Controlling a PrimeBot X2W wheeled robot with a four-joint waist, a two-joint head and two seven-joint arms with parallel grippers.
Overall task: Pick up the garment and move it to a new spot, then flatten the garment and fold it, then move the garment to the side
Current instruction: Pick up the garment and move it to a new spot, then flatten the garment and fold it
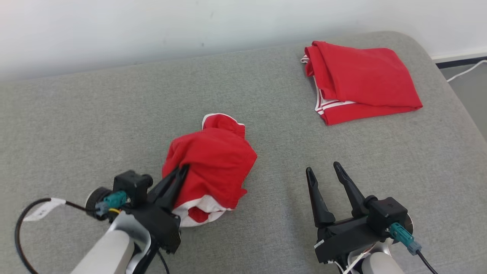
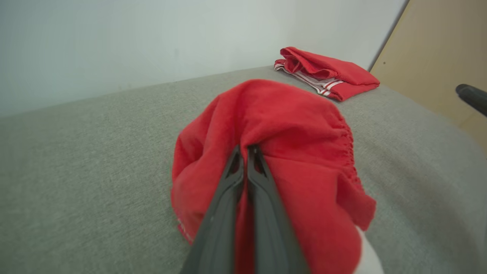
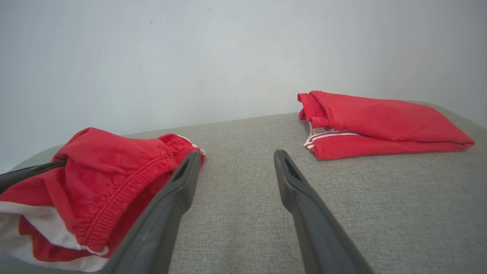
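The garment [image 1: 213, 163], crumpled red with white trim, is pinched in the closed jaws of the left gripper [image 1: 182, 169] near the front edge of the grey cushion [image 1: 95, 114]. The right gripper [image 1: 322, 168] is held wide open and empty over bare cushion just beside it. A folded red pile [image 1: 361, 82] is laid at the far right corner.

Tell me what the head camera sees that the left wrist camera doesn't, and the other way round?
Head view extra: the whole right gripper, its fingers spread open, and a white cable past the far corner. Left wrist view extra: a tan panel beside the wall, and a close look at the left gripper shut on the crumpled red garment. Both share: that garment, the folded red garment farther back, and the grey cushion under them.
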